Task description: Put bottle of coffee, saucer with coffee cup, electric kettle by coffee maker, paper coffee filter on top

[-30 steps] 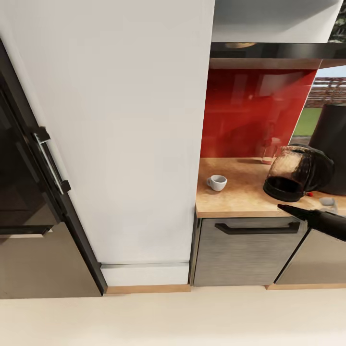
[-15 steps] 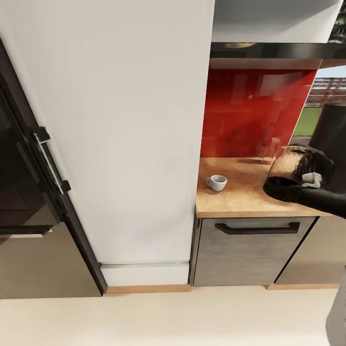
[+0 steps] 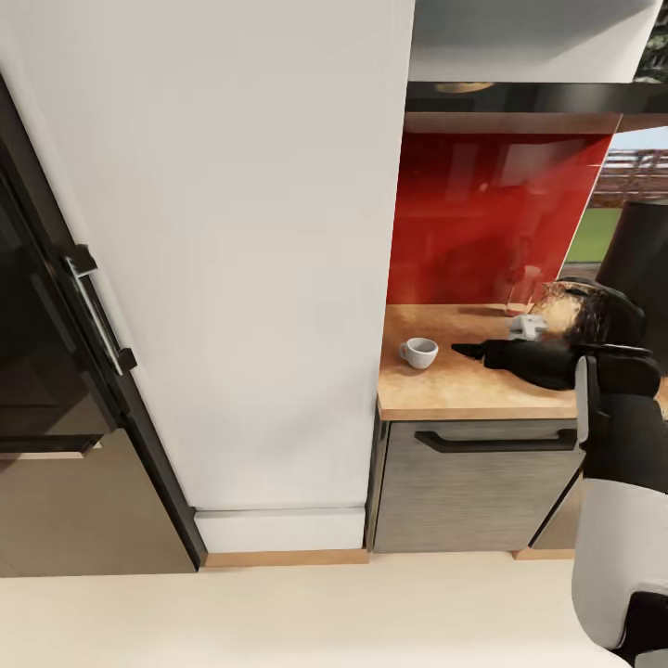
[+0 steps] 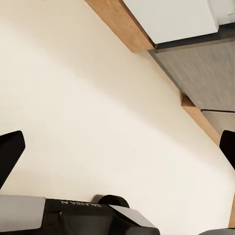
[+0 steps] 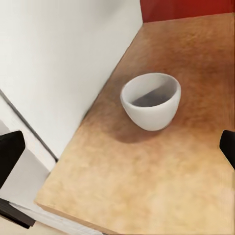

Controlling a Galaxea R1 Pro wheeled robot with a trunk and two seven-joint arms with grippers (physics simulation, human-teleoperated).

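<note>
Cup [image 3: 419, 353] sits upright on the surface [image 3: 464, 385], just ahead of the right gripper [image 3: 467, 349], fingers spread wide, empty.

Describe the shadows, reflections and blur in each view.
Head view: the glossy red backsplash carries hazy reflections; the rounded glass kettle looks smeared. Right wrist view: the small white cup casts a soft shadow on the wood-look countertop. Left wrist view: pale floor with a soft, broad diagonal shadow.

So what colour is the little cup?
The coffee cup is white, greyish inside; the right wrist view shows it best.
</note>
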